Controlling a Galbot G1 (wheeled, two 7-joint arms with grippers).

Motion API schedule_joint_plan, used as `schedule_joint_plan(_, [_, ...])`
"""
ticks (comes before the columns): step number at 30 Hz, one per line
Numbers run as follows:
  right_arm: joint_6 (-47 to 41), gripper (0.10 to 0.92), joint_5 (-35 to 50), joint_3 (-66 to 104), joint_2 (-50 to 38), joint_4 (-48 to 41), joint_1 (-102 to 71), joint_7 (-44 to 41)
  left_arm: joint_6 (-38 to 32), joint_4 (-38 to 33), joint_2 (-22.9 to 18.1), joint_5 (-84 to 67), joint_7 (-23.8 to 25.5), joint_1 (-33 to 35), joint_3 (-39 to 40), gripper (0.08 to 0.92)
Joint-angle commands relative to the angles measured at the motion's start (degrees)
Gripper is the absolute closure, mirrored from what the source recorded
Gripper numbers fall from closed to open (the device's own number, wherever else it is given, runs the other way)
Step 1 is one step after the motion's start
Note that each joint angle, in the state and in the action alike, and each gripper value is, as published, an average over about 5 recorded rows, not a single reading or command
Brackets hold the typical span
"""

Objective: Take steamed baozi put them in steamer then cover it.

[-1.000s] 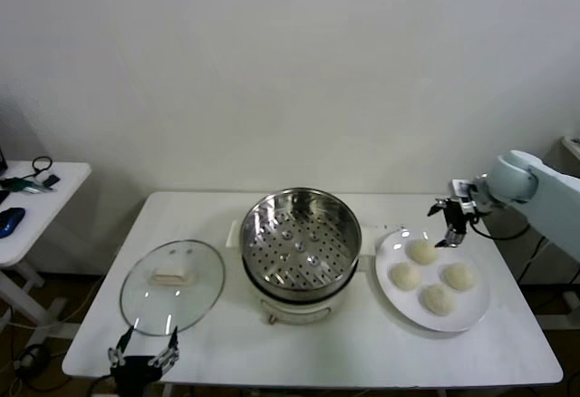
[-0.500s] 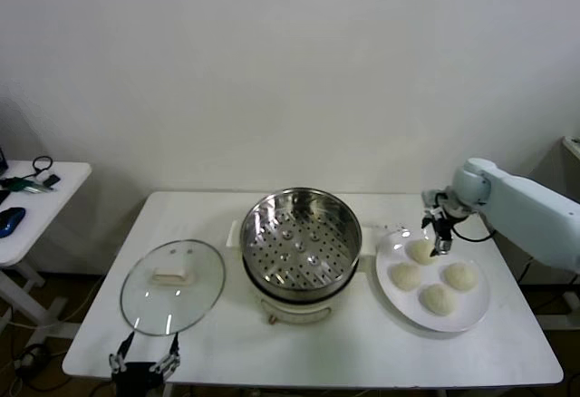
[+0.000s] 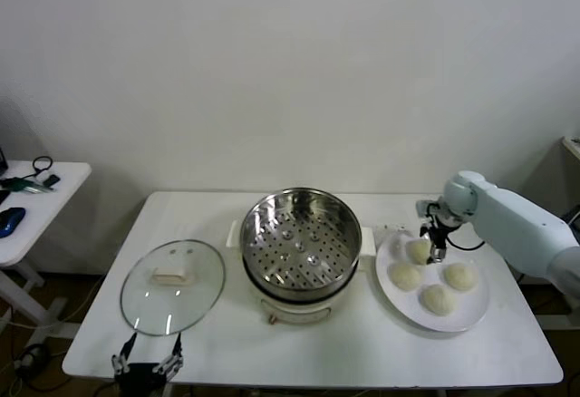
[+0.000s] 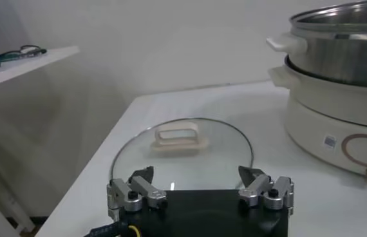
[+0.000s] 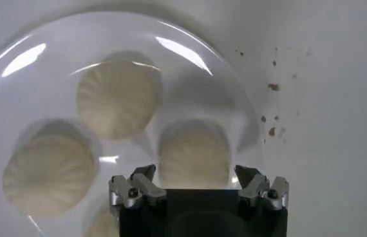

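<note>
Several creamy-white baozi lie on a white plate (image 3: 473,314) right of the steamer (image 3: 301,243), whose perforated tray is bare. My right gripper (image 3: 433,239) hangs over the baozi (image 3: 418,250) at the back of the plate. In the right wrist view that baozi (image 5: 193,154) lies between the spread fingertips of the right gripper (image 5: 196,175), with a small gap on each side. The glass cover (image 3: 172,285) lies flat on the table left of the steamer. My left gripper (image 3: 145,361) waits open at the front table edge, just short of the cover (image 4: 182,151).
A small side table (image 3: 36,202) with a blue object and cables stands at the far left. Brown crumbs (image 5: 270,122) speckle the tabletop beside the plate (image 5: 16,77). The wall is close behind the white table (image 3: 362,343).
My right arm has swung left and lowered from beyond the plate's far edge onto the baozi at the back of the plate. The left arm, cover and steamer have not moved.
</note>
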Motion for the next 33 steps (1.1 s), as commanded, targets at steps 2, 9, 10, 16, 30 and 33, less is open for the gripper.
schedule_joint_plan(2, [0.4, 0.340, -1.0, 2.3, 0.8, -1.7, -1.3, 0.3, 0.0, -0.2, -0.1, 0.1, -0.1, 0.0, -0.1, 0.177])
schedule_joint_plan(9, [0.9, 0.355, 6.9, -4.5, -3.5, 7.7, 7.4, 0.1, -0.2, -0.2, 0.1, 0.2, -0.1, 0.0, 0.0, 0.177])
schedule_joint_plan(10, [1.5, 0.355, 9.3, -7.7, -4.6, 10.4, 11.1, 0.0, -0.2, -0.2, 0.1, 0.3, -0.1, 0.0, 0.1, 0.177])
schedule_joint_plan(16, [10.0, 0.355, 23.2, -29.2, -5.6, 24.4, 38.5, -1.4, -0.2, -0.7, 0.2, 0.5, -0.1, 0.2, 1.3, 0.177])
schedule_joint_plan(30, [33.0, 0.355, 15.8, -41.1, 14.2, 41.2, 56.0, 3.8, 0.4, -0.9, 0.5, 0.5, -0.2, 0.5, 2.0, 0.177])
schedule_joint_plan(33, [34.8, 0.355, 9.6, -38.6, 17.2, 37.6, 48.9, 5.3, 0.4, -0.8, 0.3, 0.7, -0.2, 0.4, 2.1, 0.177])
